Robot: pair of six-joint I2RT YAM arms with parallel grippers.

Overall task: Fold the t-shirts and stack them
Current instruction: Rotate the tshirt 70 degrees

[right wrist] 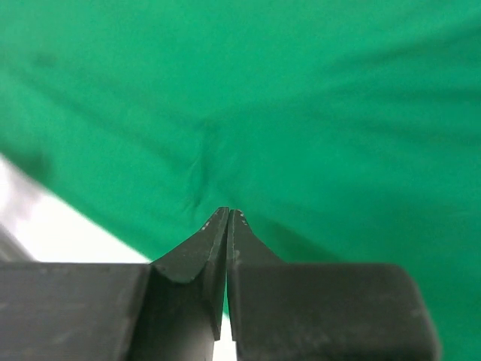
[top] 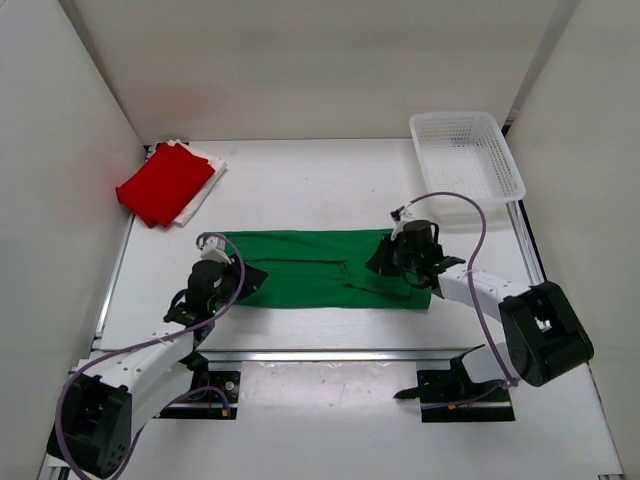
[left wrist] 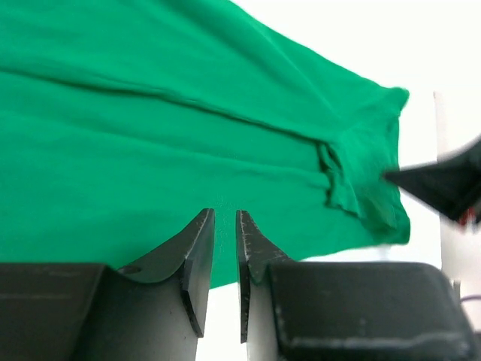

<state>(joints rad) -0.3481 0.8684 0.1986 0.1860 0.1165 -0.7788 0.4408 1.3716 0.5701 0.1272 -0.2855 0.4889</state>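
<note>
Green t-shirt (top: 320, 268) folded into a long band across the middle of the white table (top: 300, 190), with an arm at each end

The soft knit lies flat with lengthwise creases, and the left wrist view shows a small bunched fold in it. The right gripper (right wrist: 228, 213) is closed and empty above the cloth, which wrinkles beyond the black tapered tips. The left gripper (left wrist: 225, 216) sits at the shirt's near edge with a thin slit between its fingers, and no cloth is caught there. At the far left a bright red t-shirt (top: 165, 183) lies folded on a white t-shirt (top: 207, 188); a white plastic lattice basket (top: 468, 155) stands at the far right
</note>
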